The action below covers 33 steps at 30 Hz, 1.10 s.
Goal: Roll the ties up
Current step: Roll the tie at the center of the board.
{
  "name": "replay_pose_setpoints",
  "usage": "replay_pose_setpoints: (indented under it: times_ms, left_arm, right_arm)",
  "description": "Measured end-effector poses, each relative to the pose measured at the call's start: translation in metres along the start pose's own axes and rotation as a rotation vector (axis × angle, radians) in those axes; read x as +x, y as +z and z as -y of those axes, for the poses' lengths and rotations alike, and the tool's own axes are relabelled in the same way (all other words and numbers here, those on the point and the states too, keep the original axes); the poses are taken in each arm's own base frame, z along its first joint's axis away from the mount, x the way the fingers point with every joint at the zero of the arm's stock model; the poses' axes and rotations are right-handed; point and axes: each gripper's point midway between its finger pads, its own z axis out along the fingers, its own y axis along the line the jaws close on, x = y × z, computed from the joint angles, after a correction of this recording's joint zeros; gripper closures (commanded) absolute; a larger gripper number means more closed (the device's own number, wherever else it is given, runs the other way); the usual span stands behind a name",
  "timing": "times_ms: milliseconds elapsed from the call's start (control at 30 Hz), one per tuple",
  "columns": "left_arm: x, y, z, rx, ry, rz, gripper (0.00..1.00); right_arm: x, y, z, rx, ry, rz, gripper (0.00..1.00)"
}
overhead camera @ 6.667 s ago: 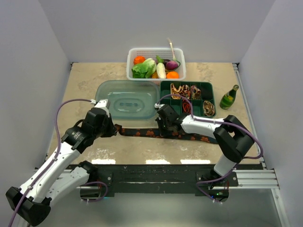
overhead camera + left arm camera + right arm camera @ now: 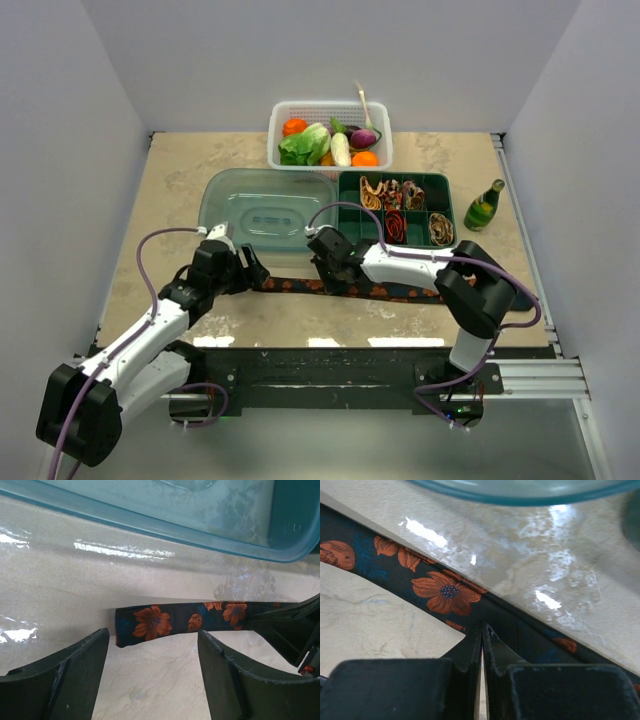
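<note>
One black tie (image 2: 295, 285) (image 2: 155, 622) (image 2: 440, 592) with orange-red flowers lies flat on the marbled table (image 2: 170, 170), stretched between the two grippers. The left gripper (image 2: 248, 270) (image 2: 152, 636) has its jaws spread wide and holds nothing. The tie's blunt end sits just ahead of its fingertips (image 2: 102, 635), spanning the gap between them, and the band runs off past the right-hand finger toward the other arm. Whether either finger touches the cloth cannot be told.

The right gripper (image 2: 325, 268) (image 2: 482, 627) has its jaws pressed together, with only a hairline between the fingers. Their tips meet at the near edge of the tie, which crosses slantwise just ahead of them. Dark fingers against dark cloth hide whether any fabric is pinched.

Just past the tie, ahead of both sets of jaws, lies the rim of a translucent teal container (image 2: 265, 205) (image 2: 150, 525). Ahead and to the right of the right jaws stands a green compartment tray (image 2: 447, 200), touching the container's side and holding rolled ties (image 2: 440, 228), tan and red. Farther ahead, well apart from both jaws, is a white basket (image 2: 330, 105) of vegetables. A green bottle (image 2: 484, 207) stands just beside the tray's far-right side.
</note>
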Motion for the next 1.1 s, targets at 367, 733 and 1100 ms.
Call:
replay_pose_setpoints:
  times_ms: [367,733,1100]
  left_arm:
    - [-0.001,0.01,0.002,0.049,0.002,0.029,0.32]
    - [0.01,0.011,-0.003,0.101,-0.014,0.05,0.34]
    - [0.011,0.013,-0.002,0.111,-0.042,0.048,0.4]
  right_arm:
    - [0.005,-0.006,0.013,0.017,0.015,-0.016,0.9]
    - [-0.022,-0.03,-0.003,-0.042,0.015,0.043,0.91]
    - [-0.063,-0.008,-0.09,-0.225,-0.079,0.084,0.93]
